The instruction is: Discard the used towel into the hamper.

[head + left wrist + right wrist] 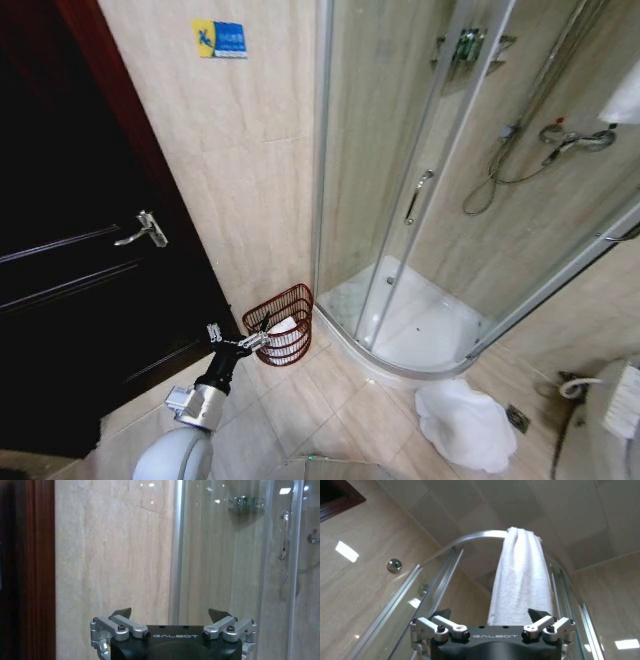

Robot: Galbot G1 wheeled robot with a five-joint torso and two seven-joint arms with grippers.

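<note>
The hamper (296,347), a small reddish-brown lattice basket, stands on the floor against the wall beside the shower, with something white inside it. My left gripper (257,339) hovers well above and short of the hamper, open and holding nothing; the left wrist view shows the same gripper (170,613) with fingers spread, facing the wall. A white towel (521,581) hangs over the shower enclosure's top rail, and my right gripper (490,613) sits below it, open and apart from it. A second white towel (465,425) lies crumpled on the floor tiles by the shower base.
A dark wooden door (90,290) with a lever handle is on the left. The curved glass shower enclosure (400,200) fills the middle and right. A floor drain (517,417) sits beside the heap, and a white fixture (620,410) is at the right edge.
</note>
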